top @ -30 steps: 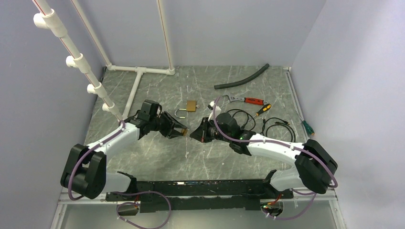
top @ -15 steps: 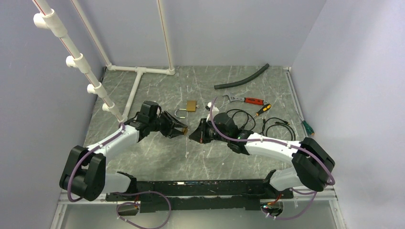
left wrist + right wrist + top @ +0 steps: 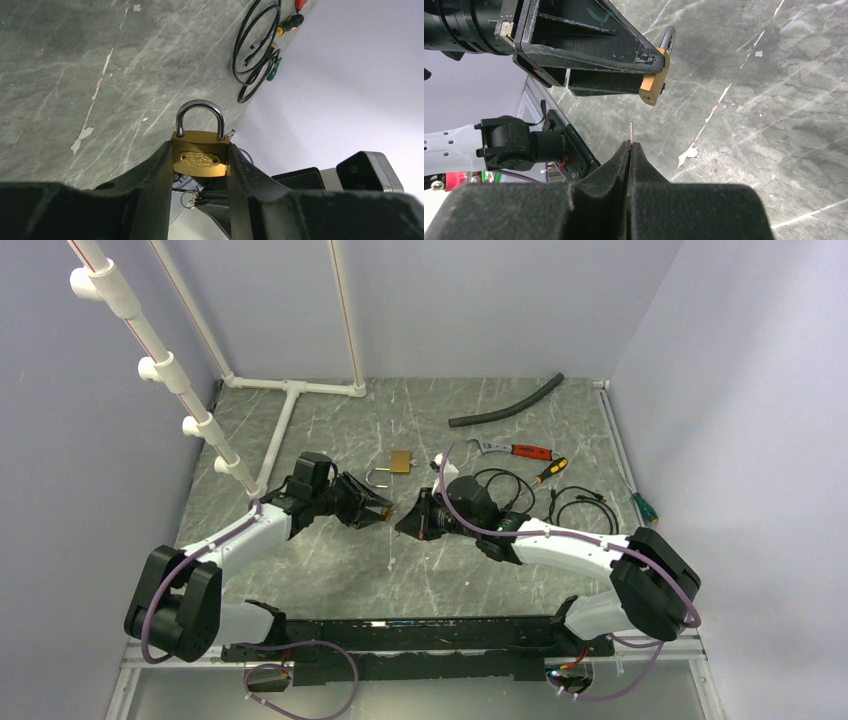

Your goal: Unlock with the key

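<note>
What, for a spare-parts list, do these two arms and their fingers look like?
The left arm and right arm match: white links, bulky black joint housings, a purple cable looping along each. The fingers are matte black angular wedges tapering to narrow tips; one left finger shows pale scuffs.

Both arms stretched inward from the near edge of the table (image 3: 330, 585), tips almost meeting mid-table.
Left gripper (image 3: 383, 512): partly closed, clamped on the sides of a padlock (image 3: 200, 160). Right gripper (image 3: 403, 523): pinched fully together on the key (image 3: 631, 133), wrist tilted, just short of the left fingers (image 3: 589, 47).
</note>
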